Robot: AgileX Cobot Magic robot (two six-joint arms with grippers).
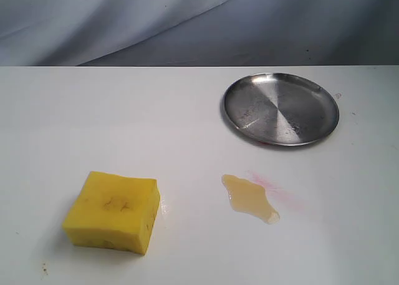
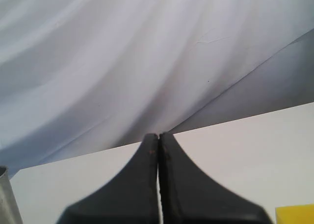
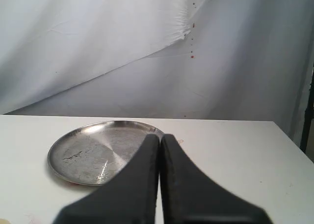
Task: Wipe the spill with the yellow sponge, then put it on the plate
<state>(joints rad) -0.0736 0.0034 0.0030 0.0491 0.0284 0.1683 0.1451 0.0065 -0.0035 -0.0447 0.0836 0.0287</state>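
a brushed metal plate [image 1: 282, 109] is gleaming silver on a smooth white table [image 1: 124, 123], its reflective face showing a fan-shaped sheen and dull smudges, its thin rim catching the light. the sponge [image 1: 112, 211] is showing coarse, porous yellow foam, matt and flecked dark. the spill [image 1: 249, 198] is lying glossy and translucent amber, its edge glinting, against a faint matt pink smear [image 1: 277, 188]. the table is looking matt to faintly satin, with a small wet shine just beside the sponge. behind, a grey-white cloth [image 1: 187, 23] is hanging in soft, matt, creased folds. the left gripper [image 2: 158, 136] and right gripper [image 3: 160, 136] are showing smooth matt black, plastic by the look.
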